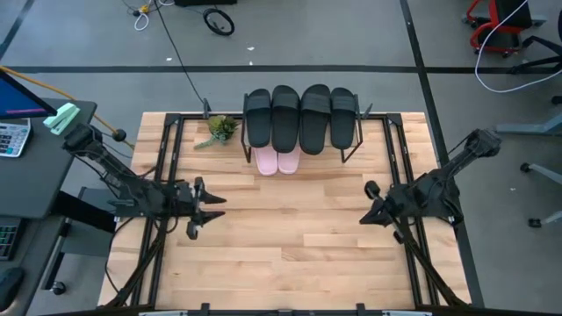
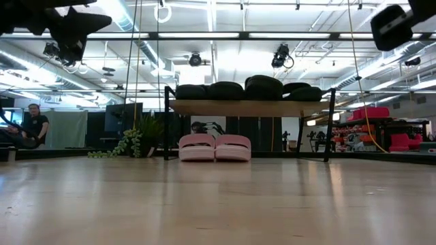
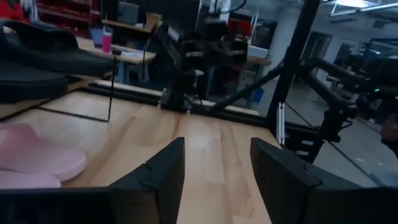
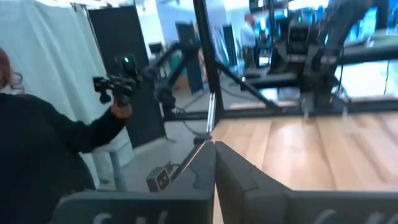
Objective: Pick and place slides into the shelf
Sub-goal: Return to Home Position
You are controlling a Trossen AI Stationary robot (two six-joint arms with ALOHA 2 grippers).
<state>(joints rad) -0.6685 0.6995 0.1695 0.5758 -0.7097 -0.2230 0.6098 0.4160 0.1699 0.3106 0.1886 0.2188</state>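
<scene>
Black slides (image 1: 284,118) atop shelf (image 2: 248,107), far table (image 1: 290,241) edge; pink slides (image 2: 232,147) beneath; plant (image 1: 218,129) alongside; left gripper (image 3: 216,149) released; right gripper (image 4: 214,147) clenched, empty.

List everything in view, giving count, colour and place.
table: one, light wood slats, under both arms
shelf: one, light wood top, black legs, far middle of the table
black slides: four, black, on top of the shelf
pink slides: two, pale pink, side by side under the shelf
plant: one, green, left of the shelf
person: one, dark top, room beyond
left gripper: open, empty, table's left
right gripper: shut, empty, table's right
</scene>
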